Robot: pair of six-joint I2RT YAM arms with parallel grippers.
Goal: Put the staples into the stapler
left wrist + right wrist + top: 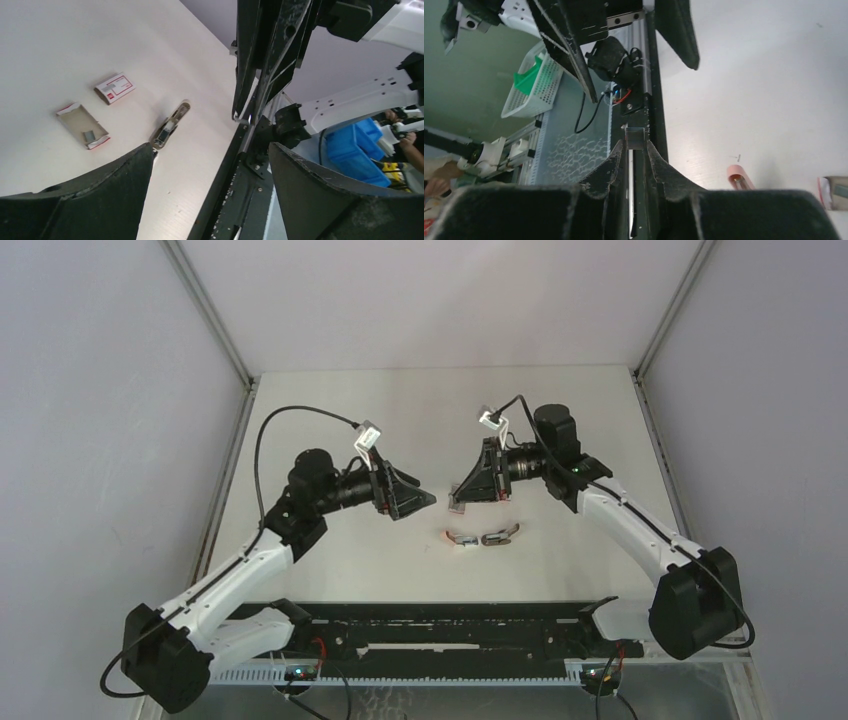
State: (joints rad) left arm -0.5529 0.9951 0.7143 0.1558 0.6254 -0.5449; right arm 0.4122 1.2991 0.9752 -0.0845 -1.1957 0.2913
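My right gripper point(457, 496) hangs above the table, and in its wrist view point(634, 146) it is shut on a small silvery strip of staples point(634, 138). The pink stapler point(458, 538) lies on the table just in front of it, and its pink end shows in the right wrist view point(739, 177). The staple tray point(82, 125) lies open with a few staples point(90, 135) inside, and the white box with red print point(115, 87) lies beyond it. My left gripper point(428, 498) is open and empty above the table, and its wrist view point(210, 147) shows its jaws wide apart.
A dark grey-brown tool point(500, 535) lies right of the stapler and also shows in the left wrist view point(170, 125). A loose staple point(738, 157) lies on the table. The black rail point(450, 625) runs along the near edge.
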